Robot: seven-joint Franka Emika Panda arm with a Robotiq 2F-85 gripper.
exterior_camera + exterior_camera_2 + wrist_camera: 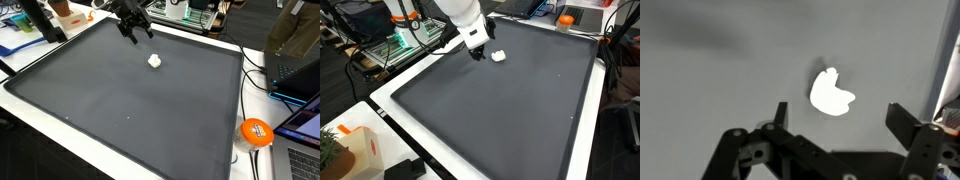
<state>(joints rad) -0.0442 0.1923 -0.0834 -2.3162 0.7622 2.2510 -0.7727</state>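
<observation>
White lump point(155, 61) on a dark grey mat point(120, 115), and that is the whole story right now. It sits near one edge of the mat, well in from the corners, with bare mat all round it.

Over it hangs the gripper point(131, 36), jaws spread as wide as they go and nothing between them. In both exterior views it stands just beside the lump point(498, 56), on the side toward the mat's nearest edge, and clear of it: no contact that I can see. How high the gripper point(475, 52) hangs above the mat I cannot tell.

Now the wrist view, and this is the one that counts. The lump point(830, 92) lies a little beyond the fingertips point(779, 114), inside the span of the open gripper point(840, 118) but off-centre, closer to the finger on the picture's left than to the other. So it lies forward of the gripper and slightly to one side.

As for shape: a rounded, lobed blob, about as wide as it is long. I can pick out no clear long axis.

Well apart from the lump, off the mat, sits a jar with an orange lid point(256, 131).
</observation>
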